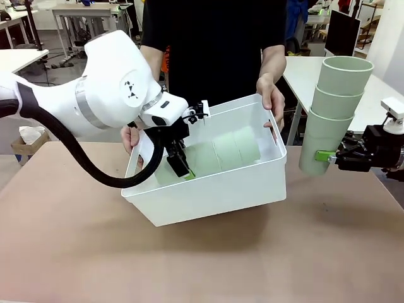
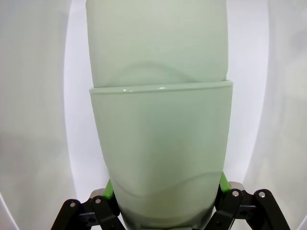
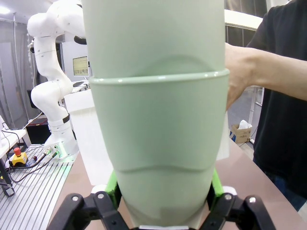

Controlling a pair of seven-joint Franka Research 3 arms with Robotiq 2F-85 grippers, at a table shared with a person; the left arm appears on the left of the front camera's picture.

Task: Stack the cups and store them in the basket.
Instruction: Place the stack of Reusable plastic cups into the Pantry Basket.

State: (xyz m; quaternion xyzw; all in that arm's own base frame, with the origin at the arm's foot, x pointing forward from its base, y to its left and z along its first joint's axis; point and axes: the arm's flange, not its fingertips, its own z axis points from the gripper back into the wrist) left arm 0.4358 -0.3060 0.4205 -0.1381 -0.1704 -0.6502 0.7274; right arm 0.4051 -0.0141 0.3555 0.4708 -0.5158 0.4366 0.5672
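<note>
Brown table (image 1: 76, 252): left pincer (image 1: 183, 169) clasps cups (image 1: 221, 153) lying inside basket (image 1: 214, 197).

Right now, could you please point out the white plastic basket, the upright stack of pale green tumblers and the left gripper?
White plastic basket (image 1: 214, 196): front view, near wall.
Upright stack of pale green tumblers (image 1: 334, 105): front view, middle cup's side.
Left gripper (image 1: 180, 165): front view, between fingertips.

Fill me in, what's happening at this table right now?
The person's hands hold the large white plastic basket tilted toward the robot. The left gripper is inside it, shut on a lying stack of pale mint-green plastic tumblers. The right gripper is shut on an upright stack of three more, outside the basket. One stack is in but unreleased; the other is not yet stored.
</note>
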